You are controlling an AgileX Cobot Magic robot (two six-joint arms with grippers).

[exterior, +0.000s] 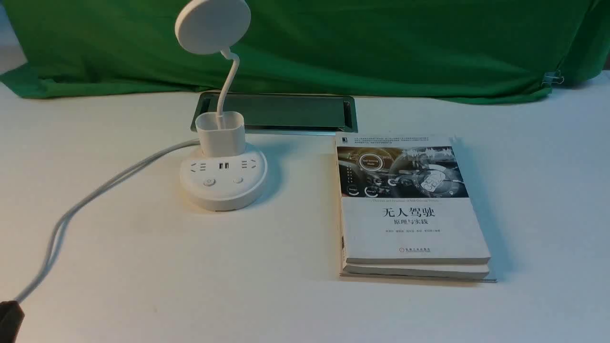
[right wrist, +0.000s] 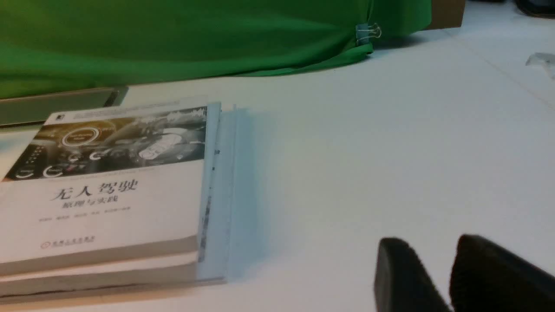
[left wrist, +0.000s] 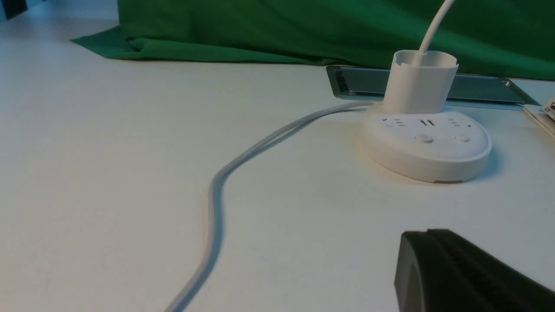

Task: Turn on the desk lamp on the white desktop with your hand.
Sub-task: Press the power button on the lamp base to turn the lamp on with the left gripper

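Landmark: desk lamp. Near side of its base: open worktop, passable, nothing between base and the worktop's near part. Left of it: one grey cable, running from behind the base toward the near left, low obstacle; open surface either side. Right of it: clear strip, then stacked books, low block. Behind it: cable slot, then green cloth, a barrier. Above its base: upright holder, thin neck, overhanging disc head.

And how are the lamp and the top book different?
The lamp stands tall; the top book lies flat. The lamp's head is round, but the top book is rectangular. The lamp is plain white, while the top book has a dark picture and writing. Both are on the white desktop's side of the green cloth.
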